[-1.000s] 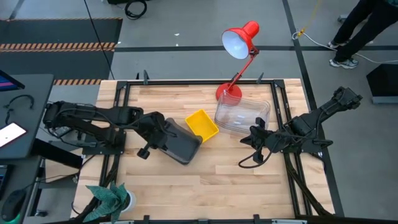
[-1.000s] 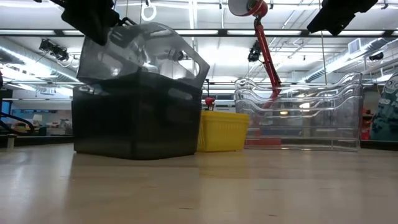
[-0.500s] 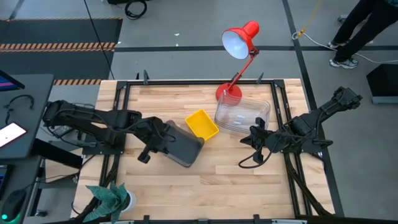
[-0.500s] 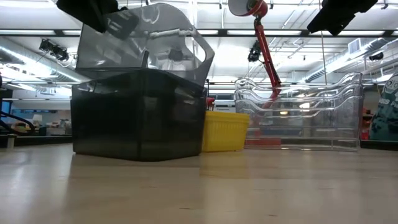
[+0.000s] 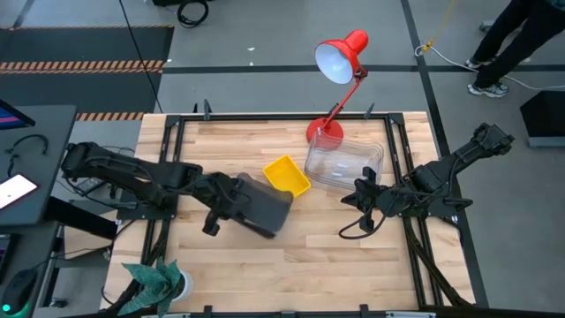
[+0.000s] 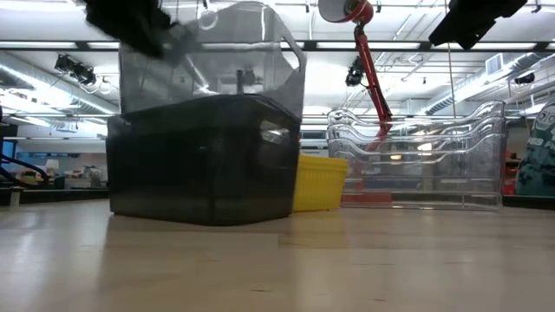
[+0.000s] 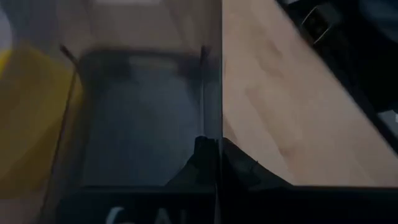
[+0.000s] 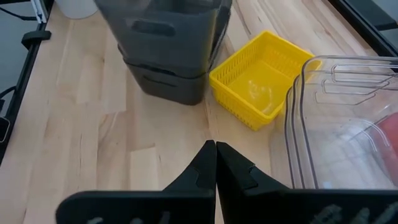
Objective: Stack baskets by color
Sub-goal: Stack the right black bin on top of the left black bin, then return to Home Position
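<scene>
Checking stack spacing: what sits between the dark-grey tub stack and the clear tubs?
The small yellow plastic basket, beside the smoky dark-grey tubs and near the clear transparent tubs; clearest in the high view.

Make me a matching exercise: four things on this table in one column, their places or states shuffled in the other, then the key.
Things:
1. grey baskets
2. yellow basket
3. clear baskets
4. right gripper

Places or states:
A. shut, empty, beside the clear stack
B. nested at the red lamp's base
C. top one pinched at its wall by the left gripper
D. between the grey and clear stacks

Pairs: 1-C, 2-D, 3-B, 4-A
</scene>
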